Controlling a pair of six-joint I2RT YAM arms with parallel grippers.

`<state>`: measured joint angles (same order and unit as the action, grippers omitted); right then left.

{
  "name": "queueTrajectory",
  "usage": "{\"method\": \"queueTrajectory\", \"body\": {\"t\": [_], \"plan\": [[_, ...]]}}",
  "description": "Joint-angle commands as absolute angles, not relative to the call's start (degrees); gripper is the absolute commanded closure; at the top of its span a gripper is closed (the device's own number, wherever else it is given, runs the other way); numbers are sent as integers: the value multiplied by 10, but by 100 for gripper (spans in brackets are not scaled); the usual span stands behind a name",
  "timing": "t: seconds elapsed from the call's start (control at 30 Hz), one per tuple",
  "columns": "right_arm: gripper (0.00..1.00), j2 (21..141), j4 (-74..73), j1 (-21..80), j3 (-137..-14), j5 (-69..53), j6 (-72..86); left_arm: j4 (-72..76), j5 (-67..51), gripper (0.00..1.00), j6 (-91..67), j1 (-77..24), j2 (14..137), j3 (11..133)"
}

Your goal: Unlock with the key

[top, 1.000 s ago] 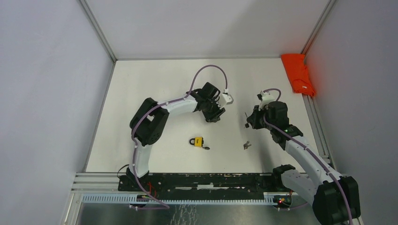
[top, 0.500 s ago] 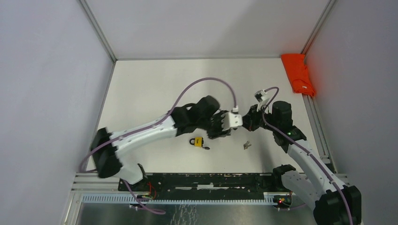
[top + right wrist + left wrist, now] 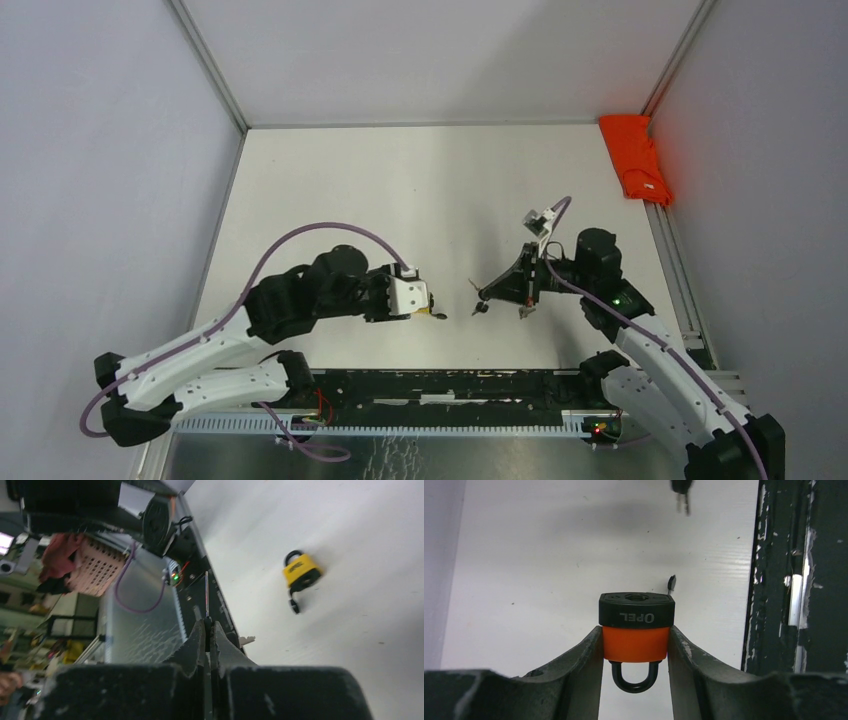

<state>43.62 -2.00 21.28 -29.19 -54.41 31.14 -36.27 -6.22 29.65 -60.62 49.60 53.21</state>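
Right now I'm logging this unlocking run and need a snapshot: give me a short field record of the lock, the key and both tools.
padlock: yellow body, black keyway end facing away from the left wrist camera, lying on the table
left tool: fingers on either side of the padlock body
right tool: shut on a thin key, pointing toward the padlock
small dark item: on the table beside the padlock
orange cloth: far right corner

Two white-and-black jointed arms with looping purple cables, dark tapered jaws, black bases.
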Motion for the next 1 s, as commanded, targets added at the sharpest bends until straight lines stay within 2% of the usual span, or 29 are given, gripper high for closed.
{"method": "queueTrajectory", "body": {"t": [0.0, 0.23, 0.37, 0.57, 0.97], "plan": [[100, 462, 17, 260, -298, -585, 339, -392, -30, 98, 338, -611, 465, 538], [100, 531, 39, 313, -344, -615, 338, -426, 77, 98, 398, -646, 444, 546], [100, 582, 56, 339, -365, -624, 337, -457, 84, 98, 412, -647, 441, 558], [100, 661, 196, 382, -375, -644, 415, -488, 75, 98, 411, -684, 472, 575], [100, 743, 204, 442, -429, -645, 405, -488, 70, 98, 403, -748, 516, 607]]}}
